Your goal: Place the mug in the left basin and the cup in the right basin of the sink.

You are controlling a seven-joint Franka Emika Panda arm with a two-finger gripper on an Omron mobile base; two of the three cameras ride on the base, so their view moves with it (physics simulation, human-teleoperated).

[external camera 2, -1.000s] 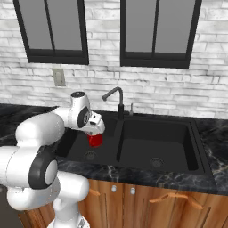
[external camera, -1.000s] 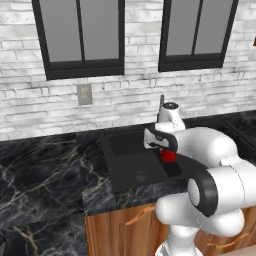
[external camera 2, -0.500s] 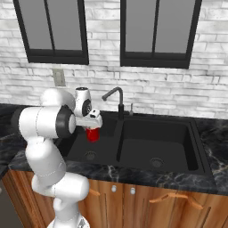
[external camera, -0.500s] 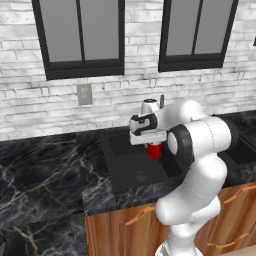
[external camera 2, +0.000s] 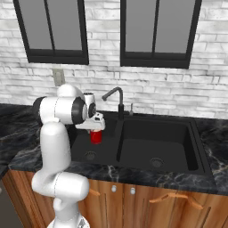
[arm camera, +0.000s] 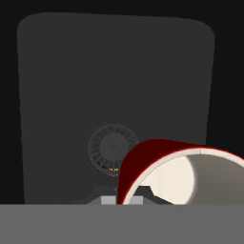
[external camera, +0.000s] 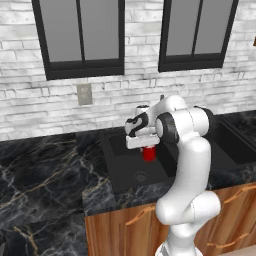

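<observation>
My gripper is shut on the rim of the red mug, which hangs upright over the sink's left basin, inside its walls and above its floor. From the right side the mug and gripper sit left of the divider, with the right basin beyond it. Along the hand, the mug's pale inside shows at lower right, my gripper clamps its wall, and the left basin's floor lies below. The cup is in view.
A thin black gooseneck faucet stands behind the divider, close to the right of my hand. The round drain lies in the basin floor under the mug. Dark marble counter surrounds the sink, and a brick wall with windows stands behind.
The arm has swung up and over to stand more upright. The held mug has shifted a little to the left over the left basin; the grip has stayed shut.
</observation>
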